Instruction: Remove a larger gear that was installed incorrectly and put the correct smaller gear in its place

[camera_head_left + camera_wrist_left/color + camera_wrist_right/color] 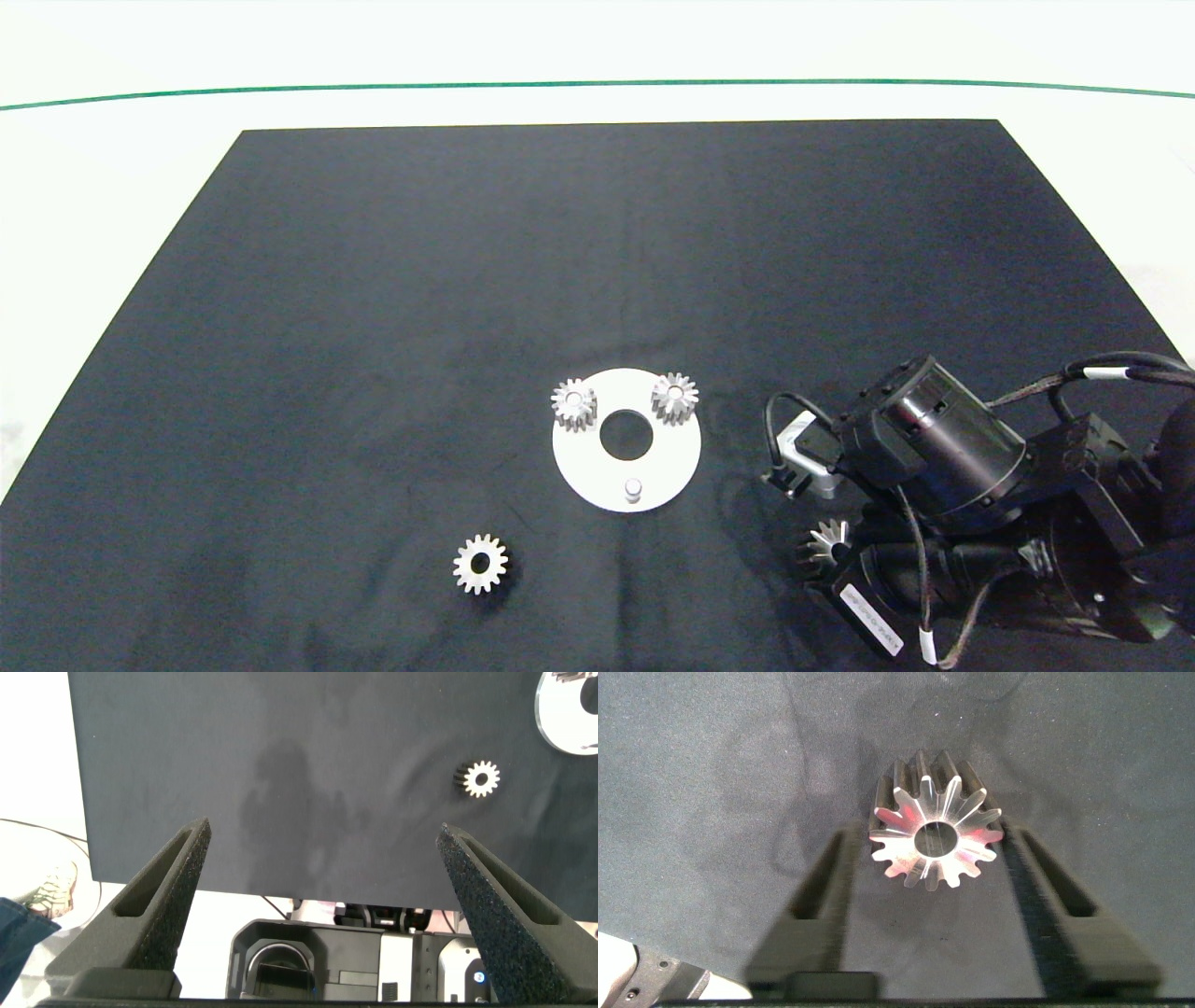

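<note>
The larger gear (936, 831), spiky with a dark centre hole, sits between the fingers of my right gripper (934, 845), which is open around it just above the black mat. In the head view this larger gear (826, 541) peeks out from under the right arm, to the right of the white round plate (583, 467). Two small gears (574, 402) (674, 396) sit on the plate's far pegs, and its near peg (633, 488) is bare. The smaller gear (481, 563) lies flat on the mat left of the plate. My left gripper (322, 840) is open and empty, off the mat's left side.
The black mat (373, 308) covers most of the white table. The right arm (943, 467) and its cables fill the near right corner. A person's shoe (47, 896) shows on the floor beside the table in the left wrist view.
</note>
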{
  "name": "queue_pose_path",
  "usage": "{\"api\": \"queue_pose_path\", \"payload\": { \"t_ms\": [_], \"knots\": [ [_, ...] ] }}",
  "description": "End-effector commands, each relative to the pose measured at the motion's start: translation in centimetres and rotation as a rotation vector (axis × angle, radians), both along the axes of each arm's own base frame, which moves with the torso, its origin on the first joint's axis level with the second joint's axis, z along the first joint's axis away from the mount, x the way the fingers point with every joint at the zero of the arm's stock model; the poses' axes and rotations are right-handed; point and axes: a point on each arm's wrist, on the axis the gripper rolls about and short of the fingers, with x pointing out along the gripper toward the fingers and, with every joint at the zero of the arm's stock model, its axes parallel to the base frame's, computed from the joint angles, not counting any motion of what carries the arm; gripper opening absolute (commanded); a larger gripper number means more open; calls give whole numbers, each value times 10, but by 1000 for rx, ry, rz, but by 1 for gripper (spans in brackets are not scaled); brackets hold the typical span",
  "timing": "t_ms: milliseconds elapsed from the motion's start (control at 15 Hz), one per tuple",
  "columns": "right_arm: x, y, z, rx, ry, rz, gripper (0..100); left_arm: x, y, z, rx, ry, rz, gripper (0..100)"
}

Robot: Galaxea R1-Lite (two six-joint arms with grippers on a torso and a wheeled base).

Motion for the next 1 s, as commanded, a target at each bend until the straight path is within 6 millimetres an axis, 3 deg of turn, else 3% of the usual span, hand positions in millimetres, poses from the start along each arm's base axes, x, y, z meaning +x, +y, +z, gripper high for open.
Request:
{"api": "queue_pose_path", "payload": {
  "t_ms": [67, 200, 333, 600, 733, 1000],
  "knots": [
    [-2, -1, 3, 4, -8, 1, 100, 0, 0, -1, 1, 8, 3, 100],
    [-9, -6, 17, 34, -48, 10, 100, 1, 0, -1, 0, 11, 0, 100],
    [-11, -12, 44, 100, -116, -14, 100, 8, -1, -7, 2, 45, -7, 100],
    [-4, -40, 86, 116, -245, -178, 100, 44, -7, -24, 13, 115, -62, 100],
    [2, -56, 96, 151, -276, -276, 100, 55, -11, -28, 2, 155, -85, 100],
    [4, -61, 99, 199, -185, -447, 100, 81, -31, -37, -66, 219, -116, 100]
  ]
}}
